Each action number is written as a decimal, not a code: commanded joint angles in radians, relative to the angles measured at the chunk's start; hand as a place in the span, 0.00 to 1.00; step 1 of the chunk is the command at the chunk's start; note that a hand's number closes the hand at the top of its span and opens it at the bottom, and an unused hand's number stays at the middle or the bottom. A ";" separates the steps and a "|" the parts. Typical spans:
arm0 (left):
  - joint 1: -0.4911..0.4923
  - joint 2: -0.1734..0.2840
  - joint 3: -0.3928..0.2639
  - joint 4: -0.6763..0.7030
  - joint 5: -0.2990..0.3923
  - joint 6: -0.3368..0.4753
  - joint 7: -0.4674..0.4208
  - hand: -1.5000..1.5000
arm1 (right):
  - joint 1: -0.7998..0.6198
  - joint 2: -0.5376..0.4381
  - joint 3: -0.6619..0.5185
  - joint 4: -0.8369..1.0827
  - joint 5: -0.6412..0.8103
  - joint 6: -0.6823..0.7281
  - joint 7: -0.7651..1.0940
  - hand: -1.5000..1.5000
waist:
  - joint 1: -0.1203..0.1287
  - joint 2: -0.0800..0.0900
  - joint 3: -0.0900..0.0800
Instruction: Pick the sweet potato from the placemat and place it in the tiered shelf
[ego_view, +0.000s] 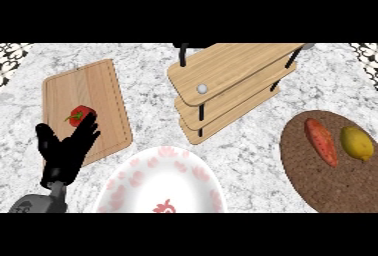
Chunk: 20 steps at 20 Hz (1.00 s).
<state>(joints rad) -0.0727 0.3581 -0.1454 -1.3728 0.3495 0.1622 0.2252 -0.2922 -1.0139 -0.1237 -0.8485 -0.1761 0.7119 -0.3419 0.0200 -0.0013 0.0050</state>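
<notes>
The sweet potato (322, 141), long and orange-red, lies on the round brown cork placemat (325, 180) at the right. A yellow lemon (356, 143) lies just right of it on the same mat. The wooden tiered shelf (225, 82) with black posts stands at the top centre, left of the mat. My left hand (65, 150) rests open at the lower left, fingers up, over the edge of a cutting board. My right hand does not show.
A wooden cutting board (88, 107) at the left carries a red pepper (79, 114) near my left fingertips. A white plate with pink markings (159, 182) sits at the bottom centre. The counter is grey speckled stone.
</notes>
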 joint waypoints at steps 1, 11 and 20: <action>0.060 -0.024 -0.018 0.053 -0.025 -0.015 -0.042 0.50 | -0.055 -0.064 0.033 -0.072 0.019 0.083 0.095 0.00 | -0.012 0.001 -0.007; 0.010 -0.036 0.021 0.041 -0.028 -0.002 0.022 0.50 | -0.168 0.131 0.122 -0.255 0.106 -0.187 0.523 0.00 | -0.014 0.002 -0.006; 0.025 -0.049 0.047 0.071 -0.055 -0.044 -0.026 0.50 | -0.089 0.201 0.184 -0.431 0.187 -0.171 0.680 0.00 | -0.025 0.000 -0.006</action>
<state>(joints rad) -0.0533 0.3276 -0.0997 -1.3638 0.3077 0.1397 0.2212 -0.4260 -0.8339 0.0370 -1.2015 -0.0275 0.5365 0.2970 0.0028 -0.0066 0.0054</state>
